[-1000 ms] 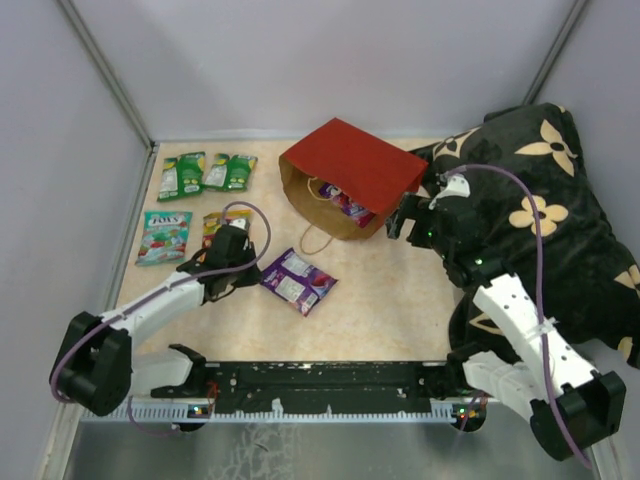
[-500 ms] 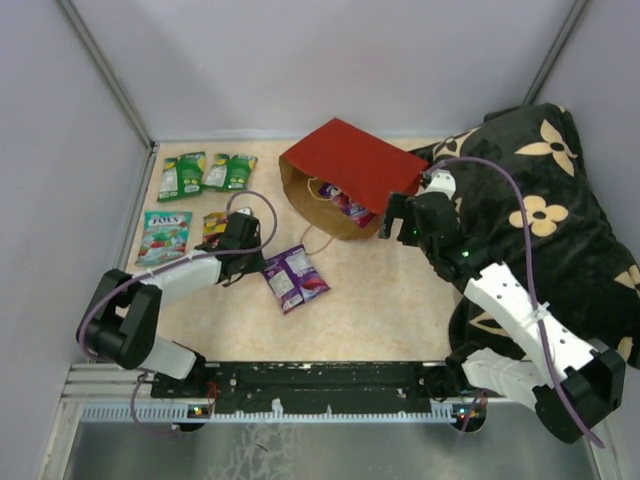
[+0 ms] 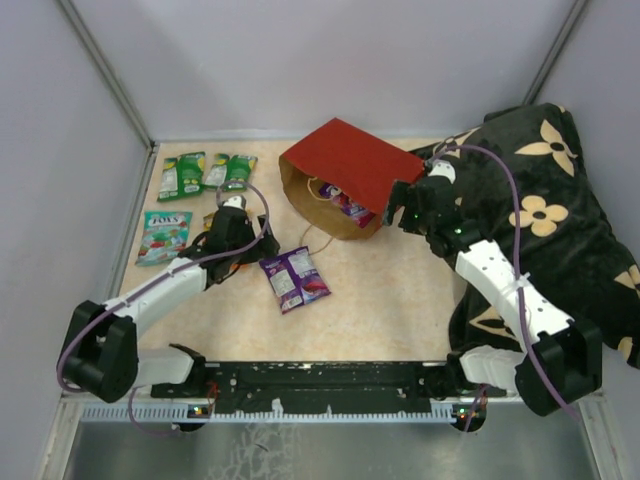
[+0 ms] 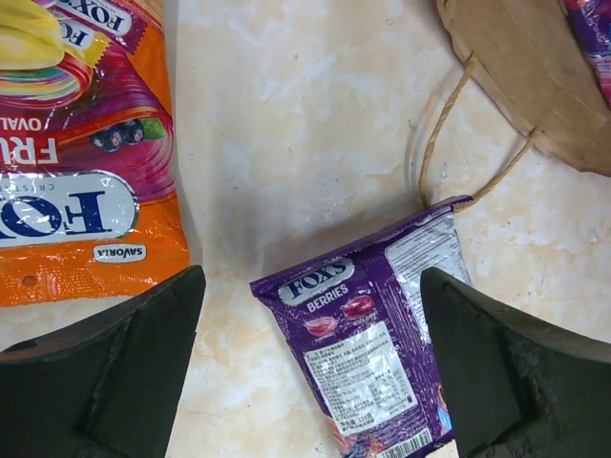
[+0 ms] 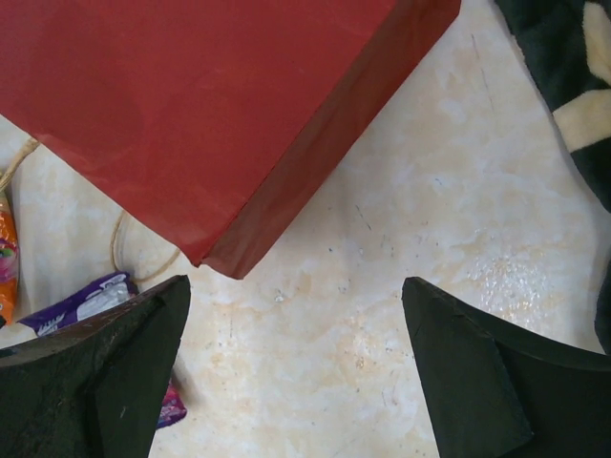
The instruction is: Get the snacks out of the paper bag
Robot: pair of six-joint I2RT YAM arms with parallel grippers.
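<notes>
Your left gripper (image 4: pixel 310 281) gapes wide above the purple packet (image 4: pixel 368 343), which lies loose on the table (image 3: pixel 390 300). Your right gripper (image 5: pixel 294 286), also wide, hovers beside the paper bag (image 5: pixel 191 105), which has a packet (image 3: pixel 345 207) inside.

paper bag (image 3: pixel 350 165): matt kraft | purple packet (image 4: pixel 368 348): glossy plastic | pillow (image 3: pixel 580 170): cloth

black pillow (image 3: pixel 580 200) with cream flowers at the right edge of the beige marbled tabletop (image 3: pixel 380 300)
</notes>
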